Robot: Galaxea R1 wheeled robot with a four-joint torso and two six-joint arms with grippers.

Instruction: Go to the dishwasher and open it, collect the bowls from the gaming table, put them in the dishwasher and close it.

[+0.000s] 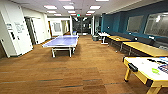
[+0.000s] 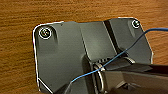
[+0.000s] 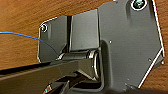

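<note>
**Head view.** A driving step is judged to be in hand: a long room with a wood-patterned floor (image 1: 82, 72) is being viewed, and no handling is being done. A small white table (image 1: 103, 34) is being shown far down the room, at the right wall's far end. It is being taken, tentatively, for the gaming table, and whether bowls are on it cannot be told. The next move is judged to call for steering toward the dishwasher or this table along the open middle of the floor. Room is being bounded on the left by a blue ping-pong table (image 1: 62, 41) and on the right by yellow tables (image 1: 145, 48) along the wall. The corner of a yellow-framed table (image 1: 131, 66) is being presented nearest on the right, and clearance is being called for there.

**Left wrist view.** The arm's dark plate and a blue cable (image 2: 117, 56) are being shown above bare floor. Whether the left gripper (image 2: 125, 87) is released or clenched cannot be told.

**Right wrist view.** Plate and floor are again being shown. The state of the right gripper (image 3: 58, 87) likewise cannot be told.
</note>
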